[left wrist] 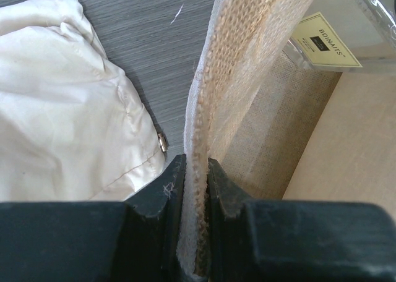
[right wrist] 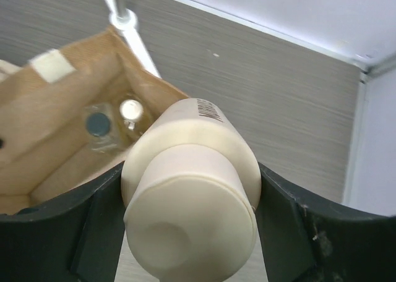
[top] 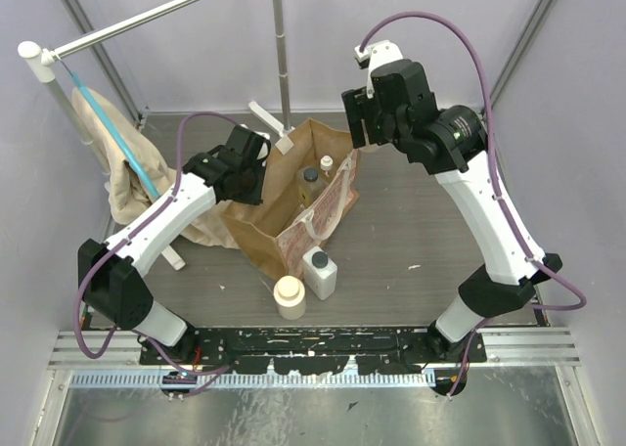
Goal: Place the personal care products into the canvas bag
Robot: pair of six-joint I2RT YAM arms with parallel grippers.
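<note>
Canvas bag (top: 293, 211) stands open mid-worktop w/ a dark-capped bottle (right wrist: 96, 124) and a white-capped one (right wrist: 130, 109) inside. My right claw (right wrist: 192, 214) clamps a cream round bottle (right wrist: 198, 146), aloft near the bag's far-right rim. Left claw (left wrist: 195, 170) pinches the bag's left rim. A second cream bottle (top: 290, 296) and a white square bottle (top: 319, 273) sit toward the near edge of the grey worktop (top: 411, 231). Beige cloth (top: 127, 172) lies at the left edge.

Your left arm (top: 161, 226) reaches forward and inward, and the left gripper (left wrist: 195, 170) has its jaws pinched tight on the canvas bag (top: 259, 233) at its rim. Your right arm (top: 494, 211) arcs high with the elbow out. The right gripper (right wrist: 189, 195) points downward, clamped around a cream round bottle (right wrist: 192, 164).
</note>
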